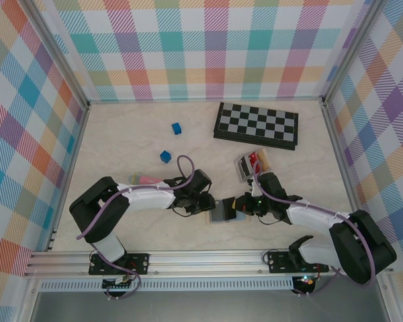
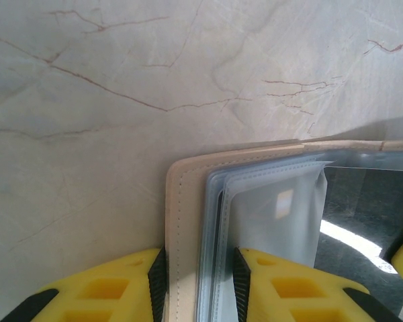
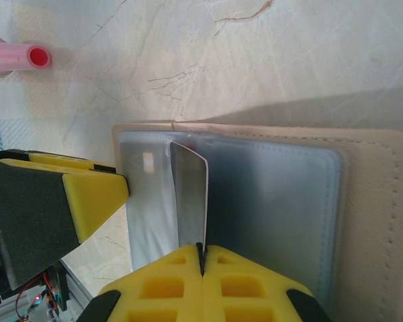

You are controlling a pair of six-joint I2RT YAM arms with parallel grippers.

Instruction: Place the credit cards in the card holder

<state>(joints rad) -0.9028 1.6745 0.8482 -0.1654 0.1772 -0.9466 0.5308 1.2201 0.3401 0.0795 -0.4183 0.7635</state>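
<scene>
The left gripper, part-closed, straddles the edge of the flat tan-beige stitched card holder lying open; the right gripper, fully closed, pinches a thin grey plastic credit card edge-on ahead of its tips, for entry into the clear plastic sleeve

Tan card holder, grey card, yellow right claw, black-and-white chequered board, multicolour plaid walls

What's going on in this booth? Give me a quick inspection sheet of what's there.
Surface: pale marbled table, nothing spilled.
Job's things: tan card holder lying open; grey card poised at its sleeves.
Clutter: chessboard, two blue cubes, pink tube, clear case.
Grippers: left gripper straddles the holder's edge; right gripper pinches the card.
Cables: purple cables loop along both arms.
Surroundings: plaid walls on three sides.
</scene>
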